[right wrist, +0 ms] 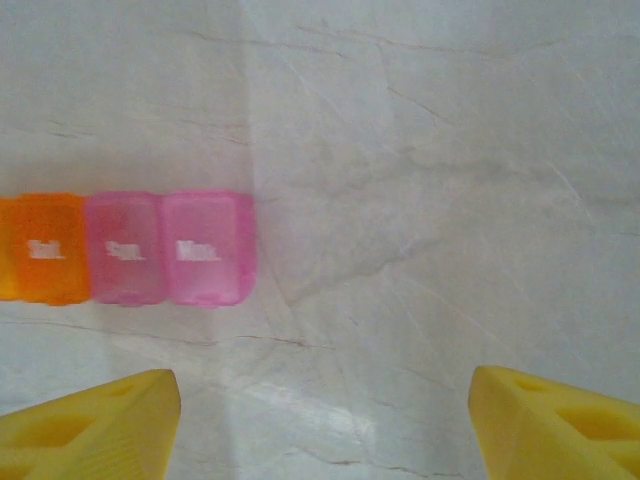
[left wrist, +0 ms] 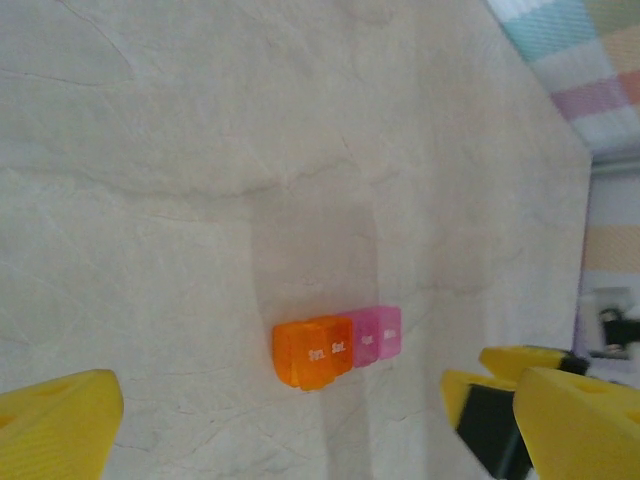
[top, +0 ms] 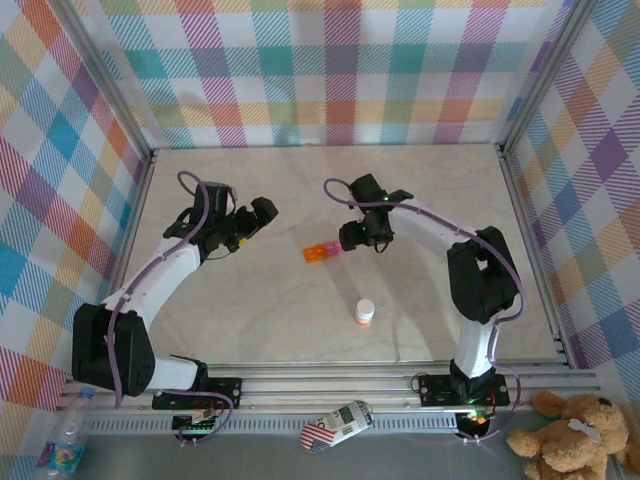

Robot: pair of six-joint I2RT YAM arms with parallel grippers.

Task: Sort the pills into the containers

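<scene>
The containers (top: 322, 252) lie mid-table as a short strip of joined square boxes, orange at the left end and pink at the right. In the left wrist view the containers (left wrist: 335, 347) sit ahead of my left gripper (left wrist: 300, 425), which is open with bare table between its yellow fingers (left wrist: 60, 425). My left gripper (top: 263, 212) hovers up and left of the strip. My right gripper (top: 351, 237) is just right of the strip's pink end. In the right wrist view the containers (right wrist: 150, 248) lie ahead and left of my open right gripper (right wrist: 325, 410). The pills are out of view.
A small round orange bottle with a white cap (top: 365, 312) stands upright nearer the front edge, below and right of the strip. Metal frame rails (top: 140, 200) and checked walls border the marble table (top: 440, 180). The other arm's yellow fingers (left wrist: 480, 385) show at the right of the left wrist view.
</scene>
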